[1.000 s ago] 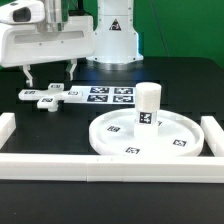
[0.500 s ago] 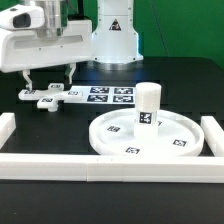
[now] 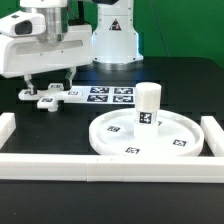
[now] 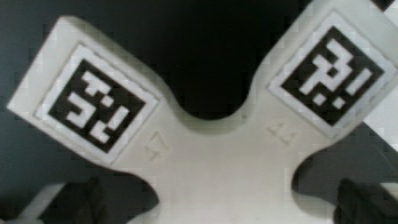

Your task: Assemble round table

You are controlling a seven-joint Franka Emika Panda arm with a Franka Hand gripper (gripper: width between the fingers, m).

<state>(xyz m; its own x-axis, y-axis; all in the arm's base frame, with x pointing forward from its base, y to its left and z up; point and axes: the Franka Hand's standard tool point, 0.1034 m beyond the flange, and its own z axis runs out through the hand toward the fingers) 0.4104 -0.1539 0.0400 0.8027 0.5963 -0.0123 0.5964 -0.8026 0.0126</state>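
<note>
At the exterior view's left, the end effector (image 3: 50,88) hangs low over the cross-shaped piece (image 3: 48,98), which lies flat on the black counter (image 3: 180,90). Its jaws are spread wide with one finger on each side of the piece, and nothing is in its grasp. That straddle looks like the set-up for a pinch across the piece's narrow waist. The wrist view agrees: the cross-shaped piece (image 4: 214,165) fills the picture with two tagged arms fanning away, and the dark fingertips (image 4: 80,195) sit just beside its waist. Whether they touch it cannot be told.

Just beside the piece, toward the exterior view's right, the marker board (image 3: 108,96) lies flat.

Further right and nearer the camera, the large round disc (image 3: 108,146) rests rim-up. The short post (image 3: 147,104) stands upright near its centre, its top bare, probably awaiting the cross-shaped piece. Whether the post is fully seated is not visible.

White border rails (image 3: 110,166) fence the front and sides, likely to keep parts from sliding off.
</note>
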